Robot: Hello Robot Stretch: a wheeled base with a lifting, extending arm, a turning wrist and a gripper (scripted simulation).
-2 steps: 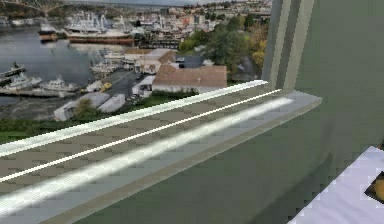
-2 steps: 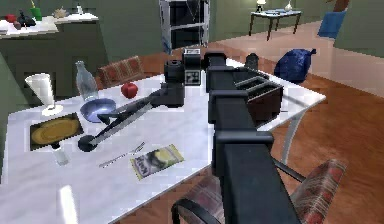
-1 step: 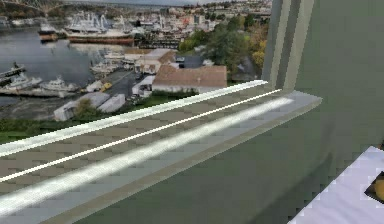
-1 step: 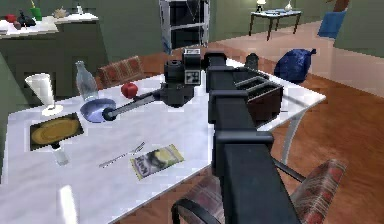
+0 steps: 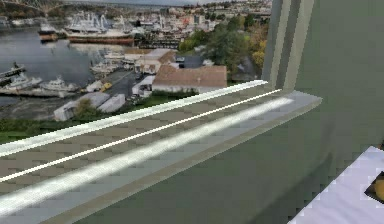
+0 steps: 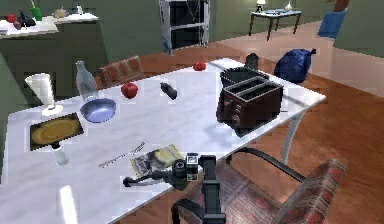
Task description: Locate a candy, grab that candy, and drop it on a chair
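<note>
Dark two-finger gripper (image 6: pixel 135 181) at the near edge of the white rectangular table (image 6: pixel 190 115), just beside a yellow-grey striped flat packet (image 6: pixel 160 158) — likely the candy. Can't tell the claw's state, but it holds nothing. Centre on the packet, lift straight — red plaid-cushioned chair (image 6: pixel 335 195) is near.

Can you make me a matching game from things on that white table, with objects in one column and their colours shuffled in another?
Things:
1. apple
2. toaster
3. bowl
4. bottle

Colours:
A. dark brown
B. clear glass
C. red
D. pale blue

Pairs: 1-C, 2-A, 3-D, 4-B.
</note>
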